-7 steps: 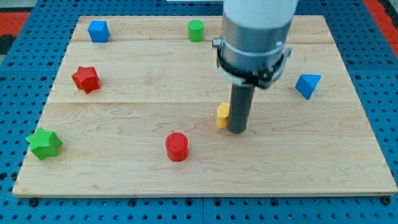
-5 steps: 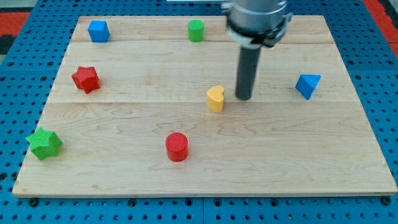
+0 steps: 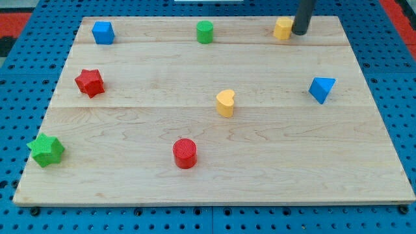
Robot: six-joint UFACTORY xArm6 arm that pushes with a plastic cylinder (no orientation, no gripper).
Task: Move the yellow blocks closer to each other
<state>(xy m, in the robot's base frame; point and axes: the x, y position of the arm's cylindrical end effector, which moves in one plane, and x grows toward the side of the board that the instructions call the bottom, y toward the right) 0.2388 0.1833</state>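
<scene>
Pale wooden board (image 3: 364,130) lies on blue pegboard (image 3: 19,97). My tip (image 3: 300,32), a bare dark rod with no jaws to open or close, touches the right side of the far yellow block (image 3: 283,28). The yellow heart-shaped block (image 3: 225,103) sits mid-board, well apart.

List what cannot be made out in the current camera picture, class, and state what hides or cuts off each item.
- The arm and the rod's upper part: cut off by the view's top edge; only my tip shows.
- The top yellow block: its shape is unclear, and my tip at its right side hides whether they touch.
- The yellow heart block: fully visible, nothing hidden.
</scene>
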